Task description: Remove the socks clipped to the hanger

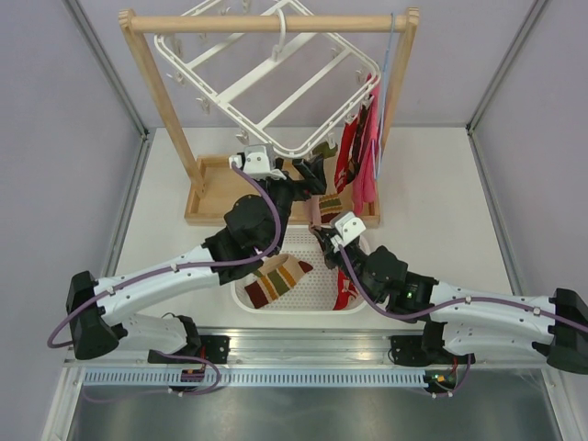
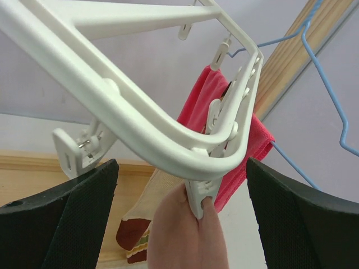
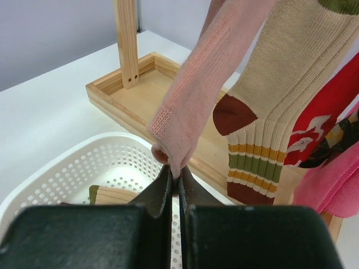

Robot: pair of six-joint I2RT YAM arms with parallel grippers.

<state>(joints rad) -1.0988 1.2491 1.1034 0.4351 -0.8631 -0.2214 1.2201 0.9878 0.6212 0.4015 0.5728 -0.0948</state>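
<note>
From above, the hanger (image 1: 292,150) hung tilted from the wooden rack (image 1: 266,23). Its low corner carried the socks (image 1: 351,152) not yet freed. One striped sock (image 1: 276,280) lay in the white basket (image 1: 241,296) on the worktop (image 1: 441,202). The left tool (image 1: 308,176) reached up under that corner, and the right tool (image 1: 323,231) sat lower, near the basket's far rim. From this height I could not tell what either had hold of.

The left wrist view showed the left tool spread wide. Its black fingers (image 2: 67,218) stood either side of the hanger's rounded corner and gripped nothing. Between them a white clip (image 2: 199,196) bit the top of the pale pink sock (image 2: 188,235). A pink-red cloth (image 2: 196,106) hung behind.

The right wrist view showed the right tool fully closed, nipping the bottom end of the pale pink sock, which ran up and out of frame. Beside it hung a cream sock (image 3: 269,112) with a brown heel and stripes, and a red sock (image 3: 314,131). The basket lay below.

The step in hand looked to be freeing the pale pink sock. The next move likely called for the left tool to close on the clip and spring it open, or for the right tool to draw the sock firmly down. After that the sock could be dropped into the basket. Since the hanger hung loose, a pull alone might drag the frame instead of releasing the sock.
</note>
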